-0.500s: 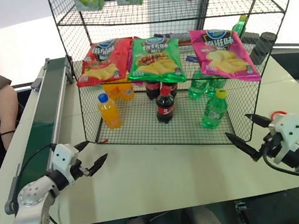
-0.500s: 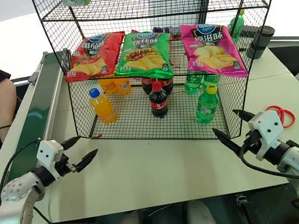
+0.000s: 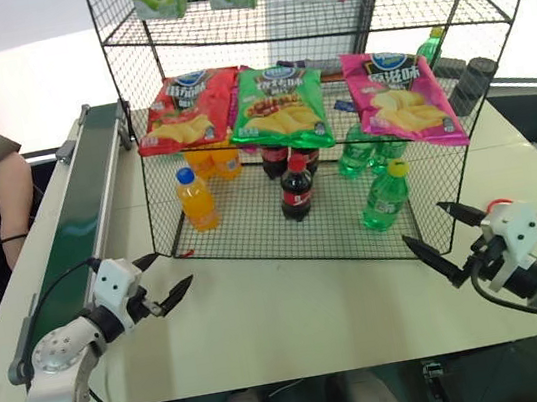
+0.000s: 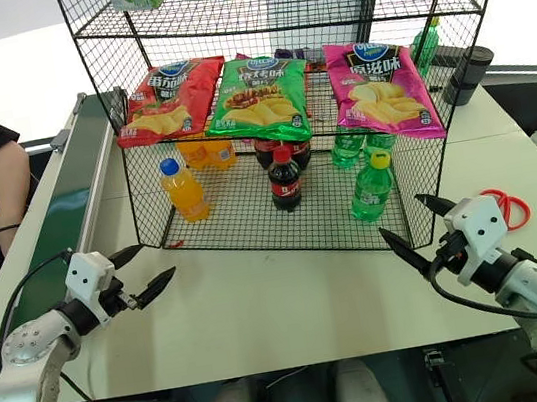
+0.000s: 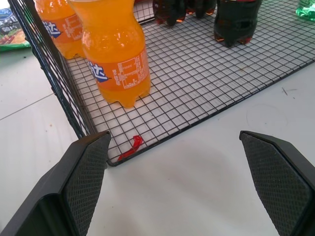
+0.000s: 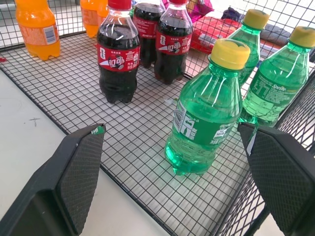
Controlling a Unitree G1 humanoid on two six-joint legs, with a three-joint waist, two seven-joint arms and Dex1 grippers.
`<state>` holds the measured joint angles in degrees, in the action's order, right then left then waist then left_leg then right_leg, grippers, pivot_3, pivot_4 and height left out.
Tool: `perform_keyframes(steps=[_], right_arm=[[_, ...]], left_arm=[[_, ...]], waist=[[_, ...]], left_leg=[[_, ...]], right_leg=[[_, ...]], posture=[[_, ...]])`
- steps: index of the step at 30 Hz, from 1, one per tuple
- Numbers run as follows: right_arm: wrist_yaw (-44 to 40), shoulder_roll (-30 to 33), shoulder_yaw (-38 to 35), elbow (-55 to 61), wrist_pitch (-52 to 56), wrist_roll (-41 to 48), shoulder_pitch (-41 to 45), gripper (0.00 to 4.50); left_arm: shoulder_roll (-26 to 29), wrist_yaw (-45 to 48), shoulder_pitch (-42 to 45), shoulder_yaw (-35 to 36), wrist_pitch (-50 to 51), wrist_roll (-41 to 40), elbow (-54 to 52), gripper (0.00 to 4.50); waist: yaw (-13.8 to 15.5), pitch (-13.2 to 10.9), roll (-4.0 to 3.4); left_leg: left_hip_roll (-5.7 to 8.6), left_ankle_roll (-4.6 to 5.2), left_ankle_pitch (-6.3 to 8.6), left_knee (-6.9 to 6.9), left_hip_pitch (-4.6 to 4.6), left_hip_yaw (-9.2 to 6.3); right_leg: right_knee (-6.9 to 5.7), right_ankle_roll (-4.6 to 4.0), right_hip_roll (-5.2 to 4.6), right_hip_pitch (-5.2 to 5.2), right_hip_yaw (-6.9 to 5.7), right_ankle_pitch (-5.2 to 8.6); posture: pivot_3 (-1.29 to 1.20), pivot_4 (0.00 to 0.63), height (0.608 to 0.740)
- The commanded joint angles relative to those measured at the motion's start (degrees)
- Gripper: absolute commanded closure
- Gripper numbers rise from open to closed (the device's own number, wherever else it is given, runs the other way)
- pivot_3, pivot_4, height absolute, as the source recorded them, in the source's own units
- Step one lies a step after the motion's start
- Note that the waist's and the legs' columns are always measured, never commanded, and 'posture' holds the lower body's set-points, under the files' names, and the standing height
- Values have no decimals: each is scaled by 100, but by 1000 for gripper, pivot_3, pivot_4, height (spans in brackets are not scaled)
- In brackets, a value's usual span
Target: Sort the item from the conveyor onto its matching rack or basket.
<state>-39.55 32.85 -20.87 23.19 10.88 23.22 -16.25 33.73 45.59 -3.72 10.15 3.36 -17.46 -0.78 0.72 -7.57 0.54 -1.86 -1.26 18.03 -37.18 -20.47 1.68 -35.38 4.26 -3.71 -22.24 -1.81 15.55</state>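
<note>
two grippers hang over the near table, both empty with fingers spread wide: our left gripper [image 3: 164, 280] beside the conveyor [image 3: 78, 214], our right gripper [image 3: 443, 241] just off the rack's [image 3: 321, 11] near right corner.

the green bottle [image 3: 385, 198] stands upright on the rack's bottom tier, at the front right, with other green bottles [image 6: 275, 83] behind it. a cola bottle [image 3: 295, 189] stands mid-tier and an orange bottle [image 3: 196, 200] to the left. the bottles sit grouped by kind, so we judge the item is already in its matching spot. the belt looks bare as far as we can see it.

the step in hand looks like backing off and waiting for the next item. to do that well, we keep our right fingers apart and draw that arm straight toward the near edge, away from the wire wall, so a fingertip does not snag the grid or nudge the green bottle over. we hold our left gripper low and spread beside the belt, ready to meet whatever comes down it. a person's arm [image 3: 7, 195] rests at the far left, past the conveyor, so we keep sideways swings small on that side.
</note>
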Motion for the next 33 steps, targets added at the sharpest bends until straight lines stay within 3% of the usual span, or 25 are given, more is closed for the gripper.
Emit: perform_keyframes(steps=[1,33], right_arm=[[13,59,-49,60,-29,1,58,24],[79,-45,267,1,-103,-76,172,24]], left_arm=[[29,-26,74,25,-49,10,-184,0],[-77,-92,55,-138,24,77,-372,0]], waist=[[-1,0,0],[-1,0,0]], left_leg=[[0,0,0,0,0,0],[0,0,0,0,-1,0]], right_leg=[[0,0,0,0,0,0],[0,0,-3,0,0,0]], posture=[[0,150,740],[0,150,740]])
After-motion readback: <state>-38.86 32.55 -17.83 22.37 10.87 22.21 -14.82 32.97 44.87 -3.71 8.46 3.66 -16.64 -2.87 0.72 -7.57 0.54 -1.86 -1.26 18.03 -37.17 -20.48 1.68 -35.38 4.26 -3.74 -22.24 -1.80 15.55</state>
